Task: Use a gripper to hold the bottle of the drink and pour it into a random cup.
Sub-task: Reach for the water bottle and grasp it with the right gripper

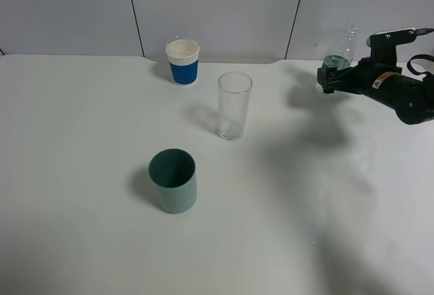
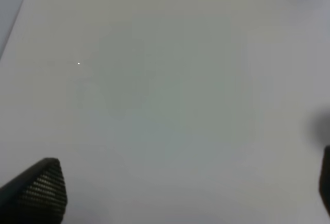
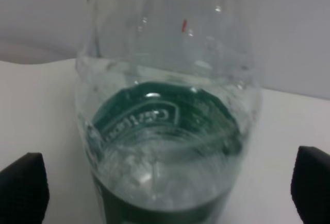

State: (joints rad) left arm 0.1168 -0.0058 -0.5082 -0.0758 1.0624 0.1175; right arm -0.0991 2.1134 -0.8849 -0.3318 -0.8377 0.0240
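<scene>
Straddling bottle point(image 3: 165, 131) with right gripper point(image 1: 330, 76), jaws spread, gaps both sides, nothing pinched; bottle at far right of table point(image 1: 81, 139), well apart from cup point(image 1: 234, 105). Risk: toppling or crushing bottle through off-centre closing, causing spill.

The tabletop point(image 1: 81, 139) is plain white. The paper cup point(image 1: 183, 62) is blue with a white rim. The other cup point(image 1: 173, 181) is dull teal, darker inside. The glass point(image 1: 234, 105) is clear. The bottle point(image 1: 341, 54) is clear with a dark green label. The right gripper point(image 1: 331, 76) is black with a yellow-and-white sticker point(image 1: 384, 78). The left gripper point(image 2: 180, 193) has black, finely dotted fingertips point(image 2: 38, 193).
</scene>
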